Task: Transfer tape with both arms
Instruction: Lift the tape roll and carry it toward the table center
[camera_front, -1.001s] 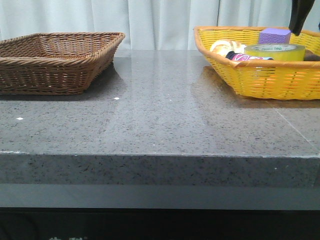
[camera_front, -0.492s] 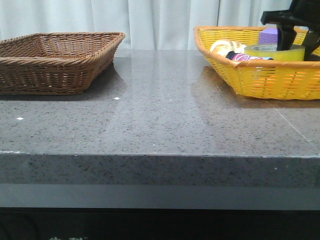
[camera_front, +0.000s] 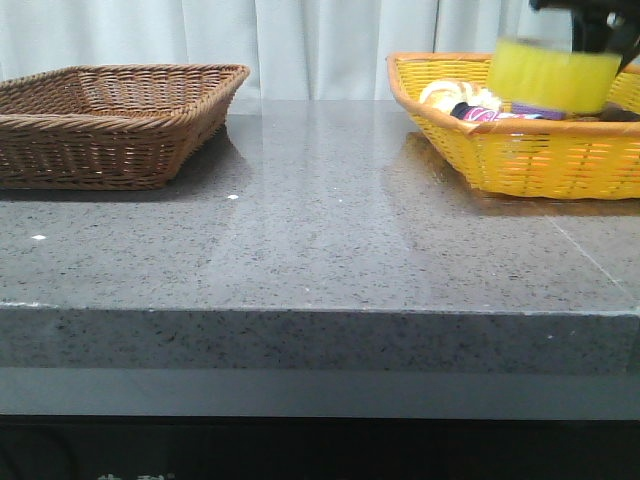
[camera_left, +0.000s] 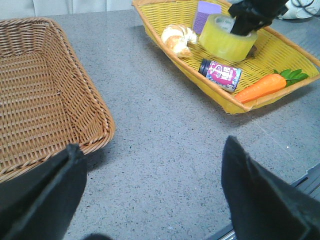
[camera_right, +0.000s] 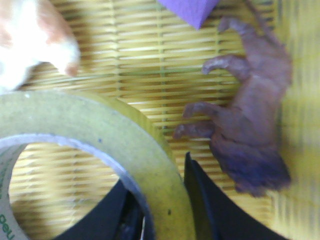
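My black right hand holds the translucent yellow tape over the yellow woven basket, with a purple cube at its 11 o'clock, an orange carrot with green leaves, a brown wicker basket, and a speckled grey surface.

The brown basket stands left on the table, the yellow basket right, the tape above it.
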